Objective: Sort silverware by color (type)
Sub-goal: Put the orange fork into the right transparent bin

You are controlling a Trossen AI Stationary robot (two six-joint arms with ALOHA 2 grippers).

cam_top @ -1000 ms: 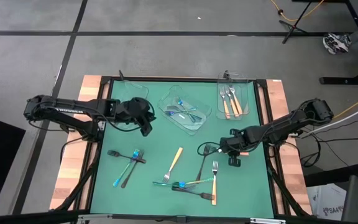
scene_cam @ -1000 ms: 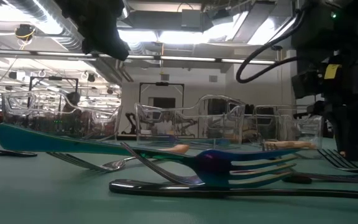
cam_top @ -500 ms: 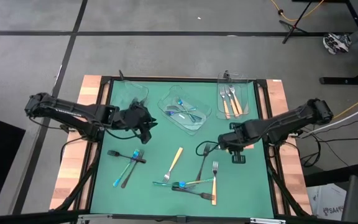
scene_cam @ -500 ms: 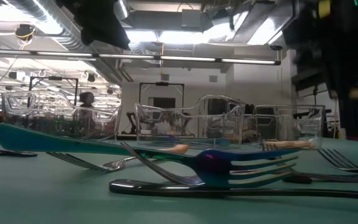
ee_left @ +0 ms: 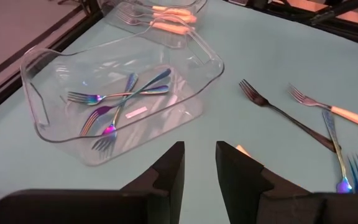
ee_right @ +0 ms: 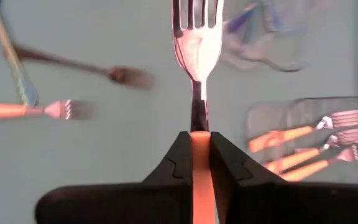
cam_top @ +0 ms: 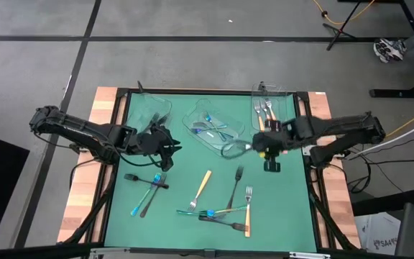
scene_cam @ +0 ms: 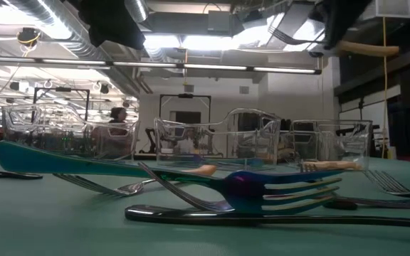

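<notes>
My right gripper [cam_top: 263, 150] has swung up from the mat's right side, clenched on an orange-handled fork [ee_right: 194, 46]; its tray [cam_top: 284, 119] lies at one o'clock. Left gripper [ee_left: 197, 163] open, idle.

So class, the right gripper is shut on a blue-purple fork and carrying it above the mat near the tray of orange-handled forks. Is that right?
Not quite. The fork in the right gripper has a silver head and an orange handle, not blue-purple; the right wrist view shows this. The rest holds: the gripper is shut on it, above the mat near the tray of orange-handled forks.
</notes>
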